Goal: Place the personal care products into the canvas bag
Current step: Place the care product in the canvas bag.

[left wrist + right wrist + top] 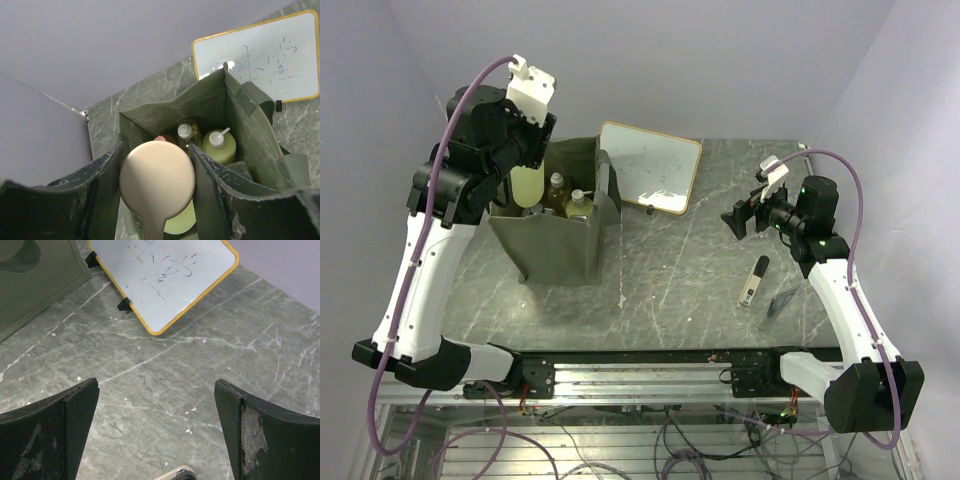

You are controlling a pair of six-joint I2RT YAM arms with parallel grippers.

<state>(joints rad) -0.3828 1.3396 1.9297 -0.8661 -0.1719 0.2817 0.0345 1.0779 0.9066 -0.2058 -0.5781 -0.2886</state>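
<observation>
Gripping one pink-capped yellow-green bottle (527,185), left hand (157,160) hangs at the mouth of the boxy olive canvas bag (555,250); two white-pump bottles (186,134) (220,146) stand inside. One beige black-capped stick and a clear plastic item lie on grey tabletop (670,270). Right hand (157,430) spread wide, empty.

Looking down past wide-spread right gripper (156,390) onto veined grey table (260,330); yellow-framed whiteboard (165,275) ahead, canvas bag (35,280) wall upper left.
</observation>
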